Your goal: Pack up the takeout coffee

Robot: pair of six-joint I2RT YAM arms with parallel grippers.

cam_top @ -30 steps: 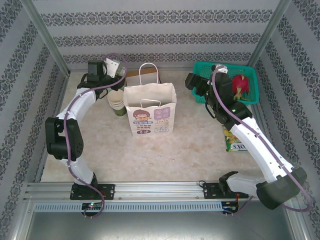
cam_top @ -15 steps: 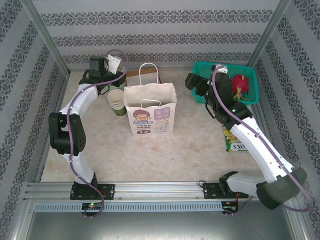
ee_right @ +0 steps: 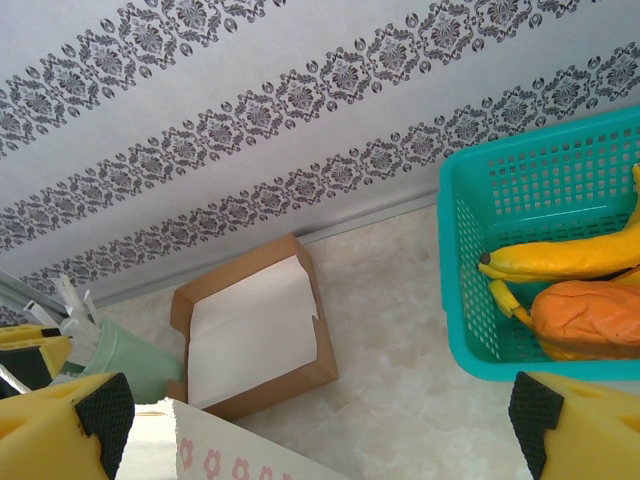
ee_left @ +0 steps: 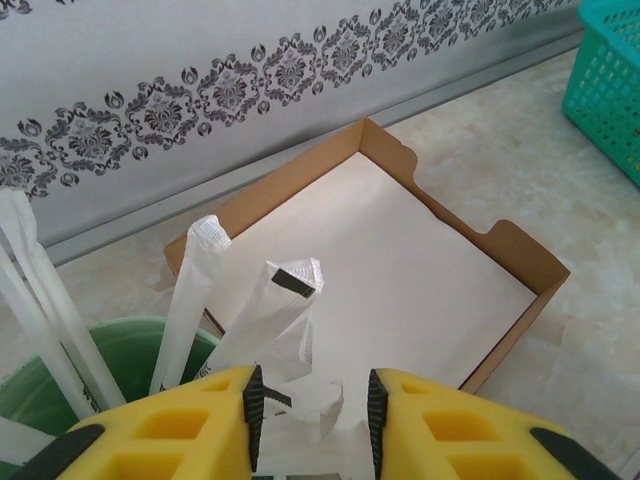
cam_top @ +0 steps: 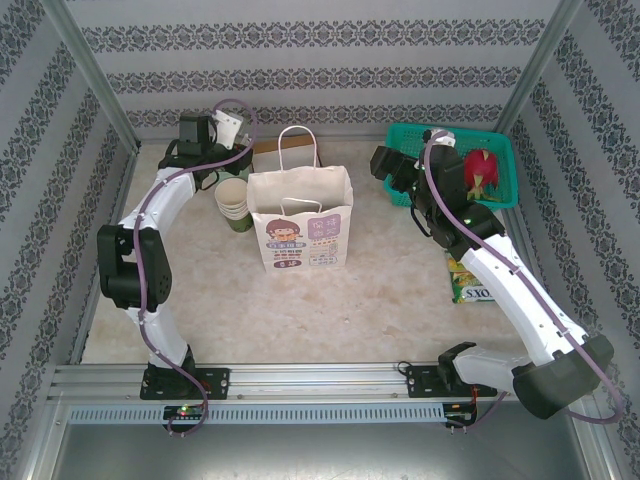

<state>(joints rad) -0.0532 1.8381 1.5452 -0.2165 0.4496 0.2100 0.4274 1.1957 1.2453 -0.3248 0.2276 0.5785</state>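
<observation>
The takeout coffee is out of view. My left gripper [ee_left: 312,410] hangs over a mint-green holder [ee_left: 120,350] of white paper-wrapped straws [ee_left: 190,300] at the back left of the table. Its yellow jaws stand partly apart. Crumpled straw wrappers rise in the gap, one leaning against the left pad [ee_left: 253,400], with clear space to the right pad. In the top view the left gripper [cam_top: 215,160] is behind the printed white paper bag [cam_top: 300,220]. My right gripper [ee_right: 320,408] is wide open and empty, held above the table beside the teal basket [cam_top: 500,150].
A shallow brown cardboard box [ee_left: 370,260] with a white liner lies at the back wall behind the bag. A stack of lidless cups [cam_top: 233,205] stands left of the bag. The basket rim [ee_right: 450,270] encloses bananas [ee_right: 570,260] and other fruit. A snack packet [cam_top: 470,285] lies at the right.
The left arm raised its elbow and drew its wrist slightly back toward the wall, and is still moving slowly. The right arm has not moved.
</observation>
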